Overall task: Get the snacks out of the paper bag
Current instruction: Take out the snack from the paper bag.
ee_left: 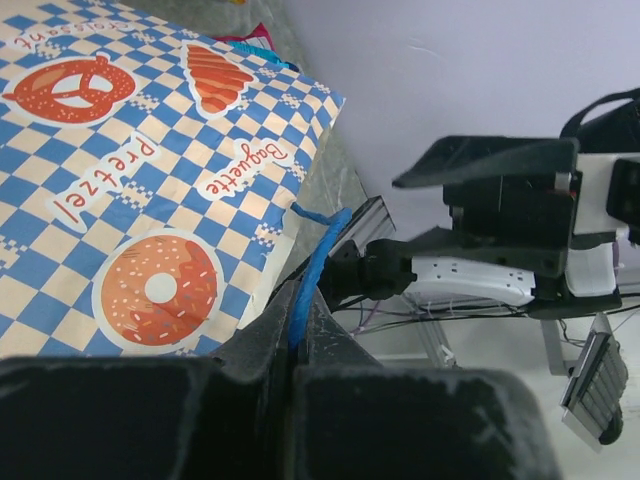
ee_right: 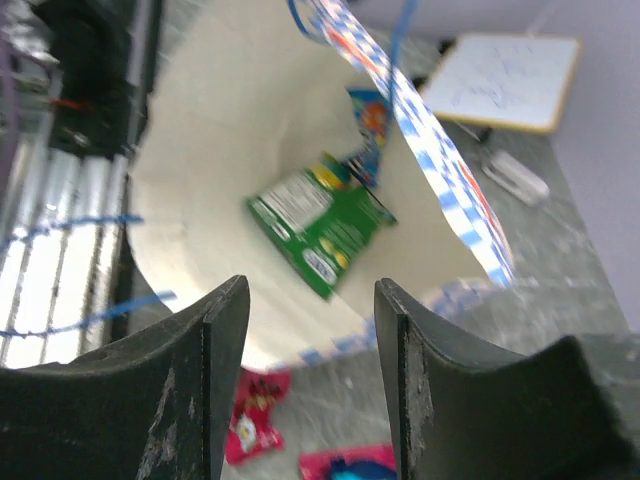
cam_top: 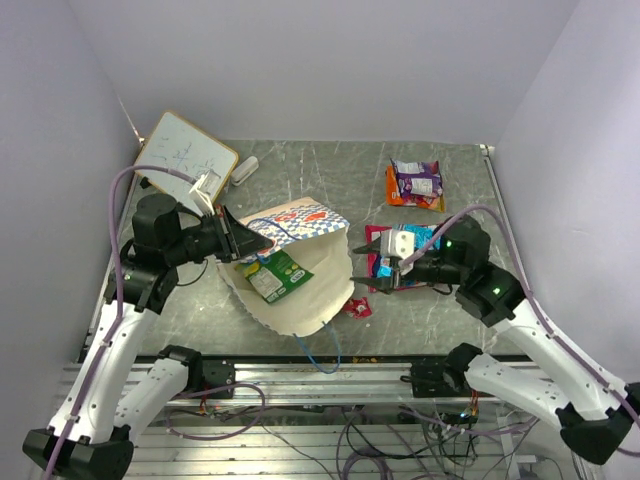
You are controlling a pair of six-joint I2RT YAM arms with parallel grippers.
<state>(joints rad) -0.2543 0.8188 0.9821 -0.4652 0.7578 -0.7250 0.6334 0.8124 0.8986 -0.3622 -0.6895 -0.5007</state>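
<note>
The paper bag (cam_top: 300, 222) lies on its side, mouth open toward the table's front edge. A green snack packet (cam_top: 276, 275) lies inside on the white lining; it also shows in the right wrist view (ee_right: 322, 222), with a blue packet (ee_right: 370, 128) behind it. My left gripper (cam_top: 232, 238) is shut on the bag's blue cord handle (ee_left: 315, 270) and holds the upper side up. My right gripper (cam_top: 372, 268) is open and empty just outside the bag's mouth. Outside lie a small red packet (cam_top: 357, 306), a red-pink one (cam_top: 378, 238) and orange and purple ones (cam_top: 415, 184).
A wooden-framed whiteboard (cam_top: 185, 155) leans at the back left with a white eraser (cam_top: 245, 168) beside it. The second blue cord handle (cam_top: 325, 352) hangs over the table's front edge.
</note>
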